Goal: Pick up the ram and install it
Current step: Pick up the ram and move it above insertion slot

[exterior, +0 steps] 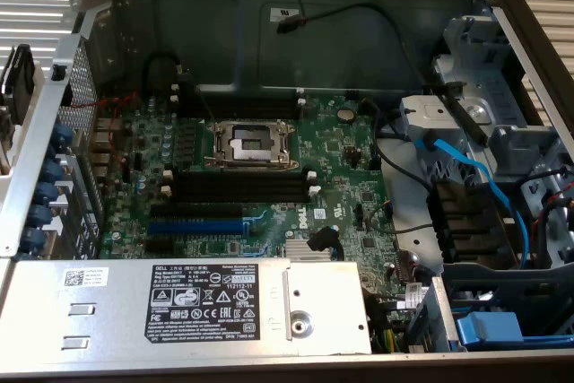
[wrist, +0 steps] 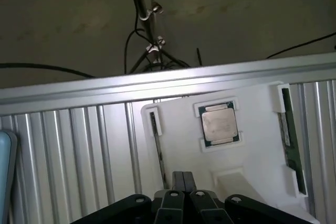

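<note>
In the wrist view a white holder tray [wrist: 252,129] lies on a ribbed metal surface. The ram [wrist: 291,142], a long dark-green stick, stands on edge in clips along one side of the tray. A second thin dark strip [wrist: 156,148] sits in clips on the opposite side, with a processor chip [wrist: 219,124] between them. My gripper [wrist: 178,178] hovers over the tray beside that thin strip, its fingers shut together with nothing between them. In the exterior view the black memory slots [exterior: 238,187] with white end clips hold no stick.
The open computer case shows the green motherboard [exterior: 332,159], the processor socket [exterior: 249,143], a blue slot [exterior: 193,226], the power supply [exterior: 179,307], and blue cables [exterior: 475,177] by the drive cage at the exterior view's right. A metal rail [wrist: 157,85] borders the ribbed surface.
</note>
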You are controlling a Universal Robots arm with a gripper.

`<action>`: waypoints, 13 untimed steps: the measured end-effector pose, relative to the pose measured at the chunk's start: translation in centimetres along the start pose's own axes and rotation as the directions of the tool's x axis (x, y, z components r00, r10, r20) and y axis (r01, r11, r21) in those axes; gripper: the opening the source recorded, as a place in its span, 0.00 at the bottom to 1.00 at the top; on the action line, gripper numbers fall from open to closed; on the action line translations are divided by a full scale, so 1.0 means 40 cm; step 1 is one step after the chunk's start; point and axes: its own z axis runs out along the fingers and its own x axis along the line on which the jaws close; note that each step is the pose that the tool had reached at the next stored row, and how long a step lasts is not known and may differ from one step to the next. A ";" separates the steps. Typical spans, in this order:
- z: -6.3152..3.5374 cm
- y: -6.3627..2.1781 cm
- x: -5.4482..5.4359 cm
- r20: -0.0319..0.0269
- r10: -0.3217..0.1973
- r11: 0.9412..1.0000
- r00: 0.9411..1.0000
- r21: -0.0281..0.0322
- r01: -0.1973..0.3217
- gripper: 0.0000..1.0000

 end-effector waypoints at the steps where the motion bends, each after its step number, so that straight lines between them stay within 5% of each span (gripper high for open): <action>1: 0.001 0.000 0.002 0.000 -0.005 1.000 1.000 0.004 0.005 0.10; 13: 0.018 -0.001 0.013 0.004 -0.093 0.995 0.996 0.038 0.092 0.10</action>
